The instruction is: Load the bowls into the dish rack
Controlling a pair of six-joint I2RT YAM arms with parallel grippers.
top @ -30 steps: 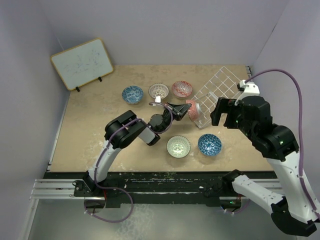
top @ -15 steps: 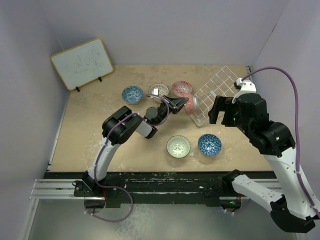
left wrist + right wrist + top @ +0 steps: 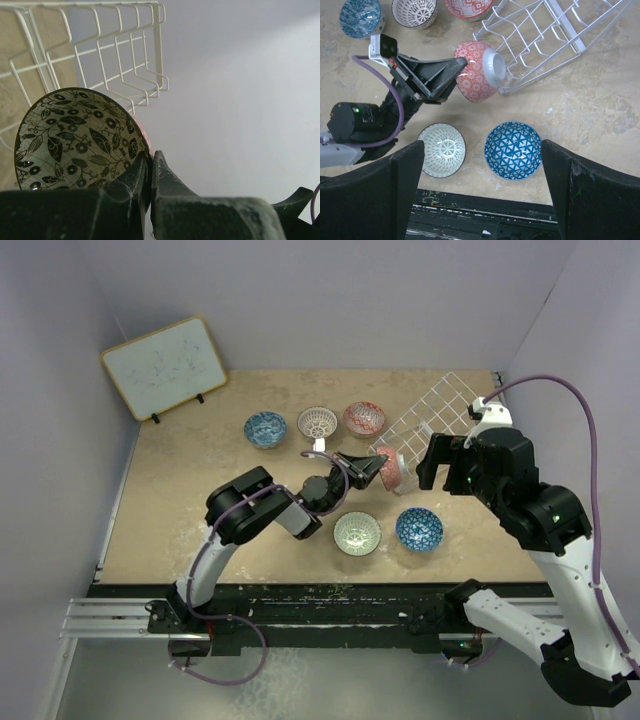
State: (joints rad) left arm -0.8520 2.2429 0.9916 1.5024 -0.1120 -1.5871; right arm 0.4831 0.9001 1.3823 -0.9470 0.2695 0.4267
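Bowl (image 3: 75, 135) is pinched at rim between closed left fingers (image 3: 131, 182), rack (image 3: 158, 50) just beyond; right fingers (image 3: 402, 175) are spread wide, empty.

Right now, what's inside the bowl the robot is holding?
Only painted black leaves and flowers show inside the held bowl; no food. The left gripper, pinching its rim, hides the nearest edge.

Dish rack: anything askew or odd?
Yes: the dish rack sits skewed on the table, not square to its edges. The left gripper holds a red-outside bowl tipped on its side at the rack's near corner.
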